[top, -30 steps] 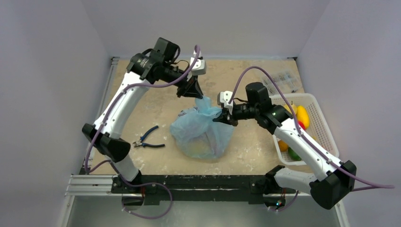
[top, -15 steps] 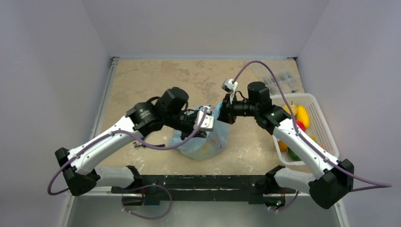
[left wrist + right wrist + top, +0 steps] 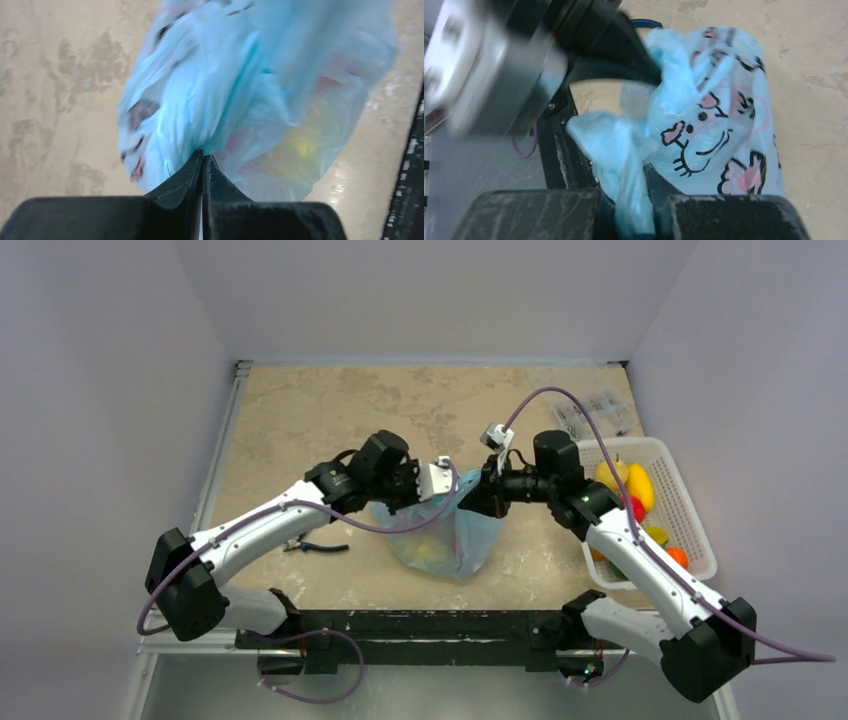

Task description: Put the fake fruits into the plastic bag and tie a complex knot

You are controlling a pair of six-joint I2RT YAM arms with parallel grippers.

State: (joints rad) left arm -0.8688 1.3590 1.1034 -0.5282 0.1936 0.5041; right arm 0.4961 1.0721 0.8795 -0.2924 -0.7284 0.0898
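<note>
The light-blue plastic bag (image 3: 448, 538) sits at the table's front middle, with yellow and red fake fruits showing faintly through it (image 3: 300, 147). My left gripper (image 3: 432, 502) is shut on a pinch of the bag's upper film (image 3: 202, 155). My right gripper (image 3: 478, 498) is shut on a bunched handle strip of the bag (image 3: 636, 200), just right of the left gripper. The bag's cartoon print (image 3: 704, 127) faces the right wrist camera. More fake fruits (image 3: 636, 488) lie in the white basket. No tied knot shows.
The white slotted basket (image 3: 690, 510) stands at the right edge. Blue-handled pliers (image 3: 312, 546) lie left of the bag, partly under the left arm. A clear packet (image 3: 598, 410) lies at the back right. The table's front rail (image 3: 420, 625) runs just below the bag.
The left arm came down lower over the bag. The right gripper stayed nearly in place; the bag top is drawn tighter between both grippers.
</note>
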